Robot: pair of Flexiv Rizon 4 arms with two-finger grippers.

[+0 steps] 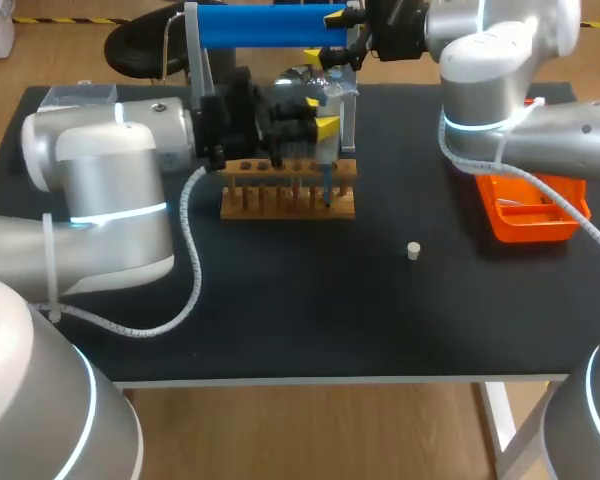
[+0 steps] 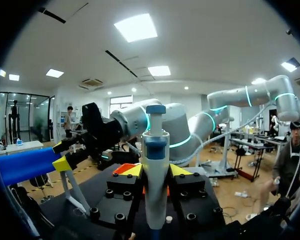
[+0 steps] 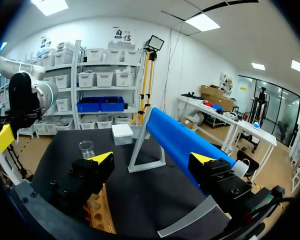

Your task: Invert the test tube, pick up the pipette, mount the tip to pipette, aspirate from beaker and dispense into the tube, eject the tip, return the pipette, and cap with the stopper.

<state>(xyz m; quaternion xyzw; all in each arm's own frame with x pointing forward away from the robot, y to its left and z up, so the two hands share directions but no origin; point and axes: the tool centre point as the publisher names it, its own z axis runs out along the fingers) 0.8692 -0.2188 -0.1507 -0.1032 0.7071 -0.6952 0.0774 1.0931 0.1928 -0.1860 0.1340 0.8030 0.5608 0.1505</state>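
Observation:
My left gripper (image 1: 318, 112) is shut on the white-and-blue pipette (image 2: 155, 170), held upright between its yellow-tipped fingers (image 2: 131, 171). In the head view the pipette's lower end (image 1: 327, 185) reaches down to the right end of the wooden tube rack (image 1: 288, 200); I cannot make out the tube itself there. My right gripper (image 3: 152, 160) stands open at the right end of the blue pipette stand (image 1: 270, 25), whose blue bar (image 3: 182, 140) runs ahead between its fingers without touching them. The small white stopper (image 1: 413, 250) lies on the black mat. The glass beaker (image 3: 86, 148) stands to the left of the rack (image 3: 97, 212).
An orange tray (image 1: 530, 210) sits at the right edge under my right arm. A white box (image 1: 75, 97) is at the far left corner, also seen as the white box (image 3: 122, 134) near the stand's foot. Open mat lies in front of the rack.

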